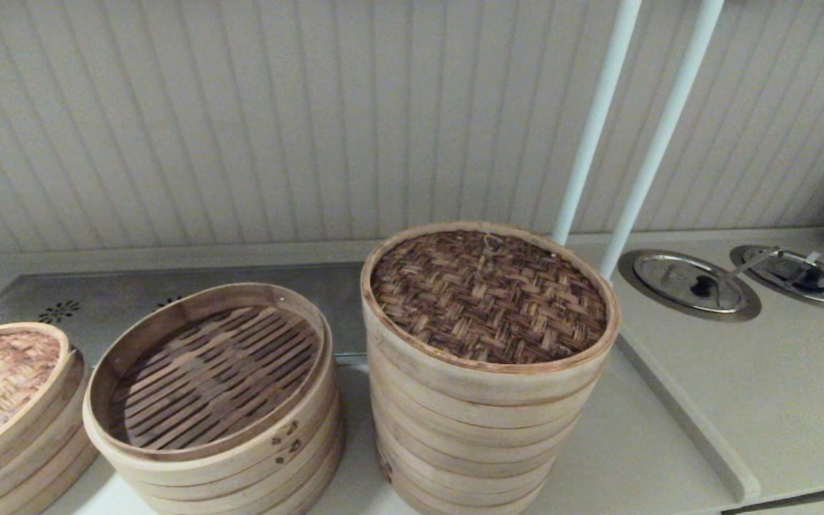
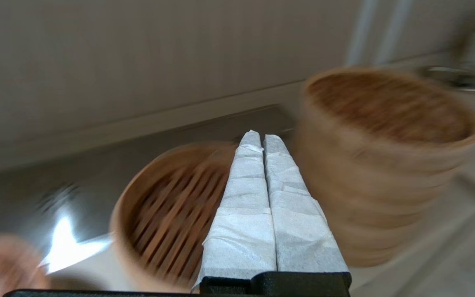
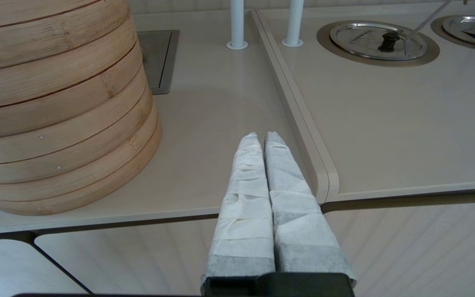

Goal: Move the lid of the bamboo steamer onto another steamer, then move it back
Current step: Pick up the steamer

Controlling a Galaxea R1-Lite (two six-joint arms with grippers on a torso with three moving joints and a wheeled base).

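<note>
Bamboo steamer lid (image 1: 488, 295) sits seated on the tallest steamer stack (image 1: 480, 429); its return to the open slatted steamer (image 1: 215, 386) appears outstanding. Left tool (image 2: 262, 138) hovers short of the slatted steamer, fingers together; right tool (image 3: 261, 138) hangs off the worktop (image 1: 777, 400) front edge, fingers together. Recommend parting the fingers, gripping the pale rim, lifting straight clear. White posts (image 1: 634, 129) stand close behind; leftward room is open.

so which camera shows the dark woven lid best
The head view: the dark woven lid shows whole and sharp, sitting on the tallest steamer stack. The left wrist view shows it blurred; the right wrist view shows only the stack's side.
</note>
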